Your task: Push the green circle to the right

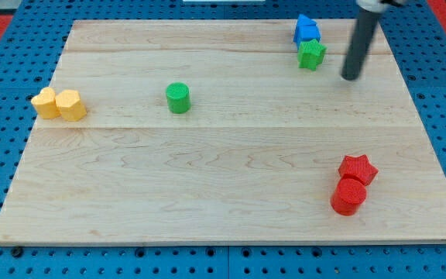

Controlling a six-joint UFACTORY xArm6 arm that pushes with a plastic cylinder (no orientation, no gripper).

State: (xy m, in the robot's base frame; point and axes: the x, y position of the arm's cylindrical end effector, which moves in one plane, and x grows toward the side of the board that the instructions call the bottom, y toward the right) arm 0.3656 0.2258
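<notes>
The green circle (178, 98) stands left of centre in the upper half of the worktop (207, 186), with bare wood on every side and a long open stretch toward the view's right. My tip (351, 77) is far off at the upper right, just beside the green star (311, 54), which touches the blue blocks (307, 29) above it. There is no hand, only the rod. Two yellow blocks (59, 104) sit at the left edge. A red star (358, 168) and a red cylinder (349, 196) sit touching at the lower right.

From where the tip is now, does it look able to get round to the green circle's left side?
Probably yes: my tip is far right of the green circle, and no block lies between them.
</notes>
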